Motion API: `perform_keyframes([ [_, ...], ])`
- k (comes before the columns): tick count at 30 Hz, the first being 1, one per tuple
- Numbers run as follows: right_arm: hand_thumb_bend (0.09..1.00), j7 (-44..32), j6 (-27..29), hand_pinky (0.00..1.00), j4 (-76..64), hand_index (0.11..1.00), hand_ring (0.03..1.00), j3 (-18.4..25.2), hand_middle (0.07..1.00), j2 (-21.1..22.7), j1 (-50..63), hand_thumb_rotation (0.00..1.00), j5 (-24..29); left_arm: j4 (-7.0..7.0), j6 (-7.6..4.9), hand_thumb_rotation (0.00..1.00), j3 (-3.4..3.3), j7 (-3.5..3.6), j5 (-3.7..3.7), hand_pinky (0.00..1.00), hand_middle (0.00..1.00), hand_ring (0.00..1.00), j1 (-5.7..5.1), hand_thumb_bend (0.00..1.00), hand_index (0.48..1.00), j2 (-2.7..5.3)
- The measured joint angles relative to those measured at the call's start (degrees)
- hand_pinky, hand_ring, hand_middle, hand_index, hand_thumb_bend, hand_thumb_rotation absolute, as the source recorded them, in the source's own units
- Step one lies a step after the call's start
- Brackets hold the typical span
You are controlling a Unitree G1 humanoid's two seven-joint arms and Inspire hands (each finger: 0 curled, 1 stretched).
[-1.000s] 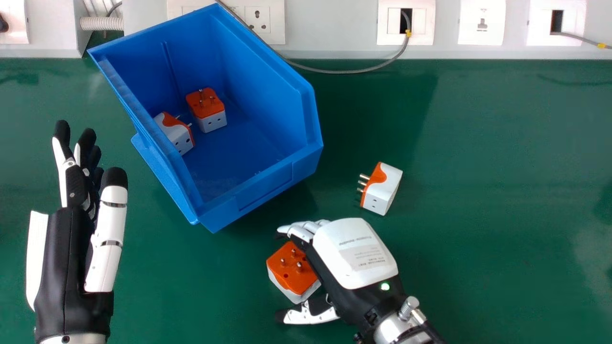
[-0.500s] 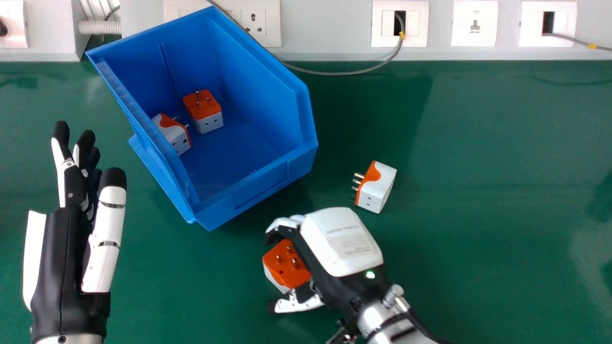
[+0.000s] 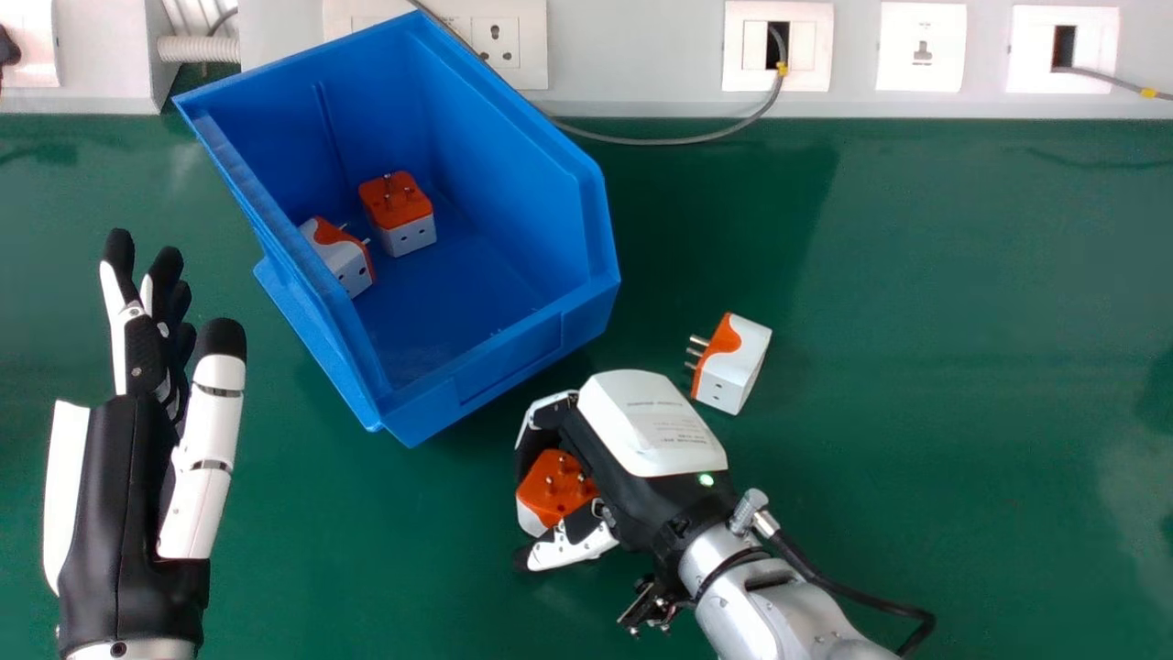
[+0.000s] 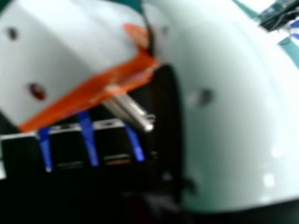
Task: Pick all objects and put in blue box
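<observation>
My right hand [image 3: 632,440] is below the blue box's near corner, its fingers and thumb curled round an orange and white adapter [image 3: 554,488] with pins up. In the right hand view that adapter [image 4: 60,60] lies close against the hand's thumb [image 4: 233,116]. Another adapter [image 3: 733,363] lies on its side on the green table, pins toward the box. Inside the blue box [image 3: 486,275] are two more, one with pins up [image 3: 398,215] and one tilted [image 3: 341,258] by the left wall. My left hand [image 3: 137,458] rests open at the left, fingers straight.
The green table [image 3: 935,367] stretches away to the right. Along its far edge runs a pale wall panel with sockets [image 3: 779,46], and a grey cable [image 3: 678,141] loops down from it behind the box.
My right hand has closed round the adapter and moved slightly up the view with it, its forearm coming further into sight. The left hand, box and other adapters stay put.
</observation>
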State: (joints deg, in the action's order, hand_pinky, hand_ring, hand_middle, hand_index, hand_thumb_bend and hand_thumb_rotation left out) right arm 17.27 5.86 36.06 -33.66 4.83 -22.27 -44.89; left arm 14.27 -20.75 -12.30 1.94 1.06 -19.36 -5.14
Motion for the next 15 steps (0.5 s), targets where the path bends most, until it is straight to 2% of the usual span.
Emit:
perform_keyframes([
  [5,0.48,0.0,-0.2,0.21,-0.7,0.475,0.288,0.3,0.372,0.1,1.1,0.15,0.6,0.06,0.19,0.84,-0.02,-0.04,-0.01,1.0,1.0,1.0,-0.15,0.36,1.0,0.06],
  [10,0.481,-0.2,-0.5,0.15,-4.6,0.472,0.212,0.9,0.291,1.2,3.9,0.15,1.4,0.21,0.23,0.83,0.09,-0.15,0.0,1.0,1.0,1.0,-0.08,0.34,0.994,0.19],
  [15,0.481,-1.9,-2.0,0.13,-10.9,0.471,0.189,1.6,0.266,2.6,7.4,0.15,1.7,0.21,0.25,0.83,0.21,-0.64,-0.07,1.0,1.0,1.0,0.13,0.33,0.99,0.3],
])
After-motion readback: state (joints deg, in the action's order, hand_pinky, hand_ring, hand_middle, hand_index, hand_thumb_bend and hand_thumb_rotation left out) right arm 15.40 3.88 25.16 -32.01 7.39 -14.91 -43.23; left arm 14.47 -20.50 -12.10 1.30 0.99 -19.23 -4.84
